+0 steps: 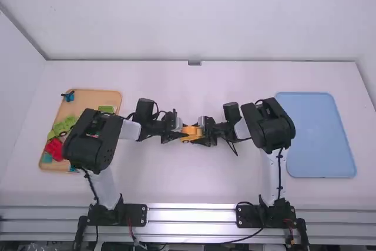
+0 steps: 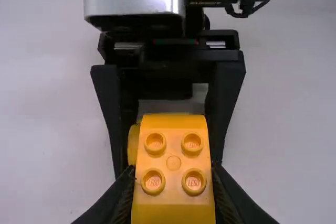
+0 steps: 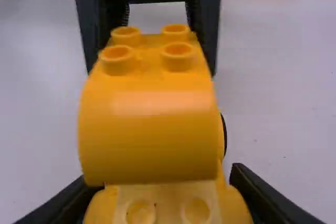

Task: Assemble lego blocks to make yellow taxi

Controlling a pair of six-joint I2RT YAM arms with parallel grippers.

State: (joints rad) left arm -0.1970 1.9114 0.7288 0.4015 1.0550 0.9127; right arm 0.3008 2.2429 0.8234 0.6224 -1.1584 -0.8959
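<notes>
- Yellow toy vehicle [image 1: 191, 134] is between the 2 arms, near the table's middle in the high view, with a gripper at each end.
- Left gripper [image 1: 178, 133]: fingers closed in on the sides of the rounded upper block [image 2: 173, 177], clamped on it; the block is between the 2 fingers at the bottom edge of the left wrist view.
- Right gripper [image 1: 205, 133]: 2 fingers clamped on the lower yellow part [image 3: 168, 203], seen at the bottom edge of the right wrist view.
- Upper block has 4 round studs on top and a smooth curved side.
- Lower part has 2 studs visible in the right wrist view, just beside the upper block; can't tell if the 2 parts are fully pressed together.
- Black round edge, like a wheel [image 3: 224, 135], shows at 1 side of the yellow parts.
- Wooden tray [image 1: 94, 95] on the left side of the table, partly behind the left arm; holds a red block [image 1: 54, 149], green blocks [image 1: 61, 128], another green piece [image 1: 107, 109], a teal block [image 1: 47, 158] and a blue piece [image 1: 69, 96].
- Blue tray [image 1: 320, 139] on the right side, just beside the right arm.
- White table [image 1: 200, 186] under everything.
</notes>
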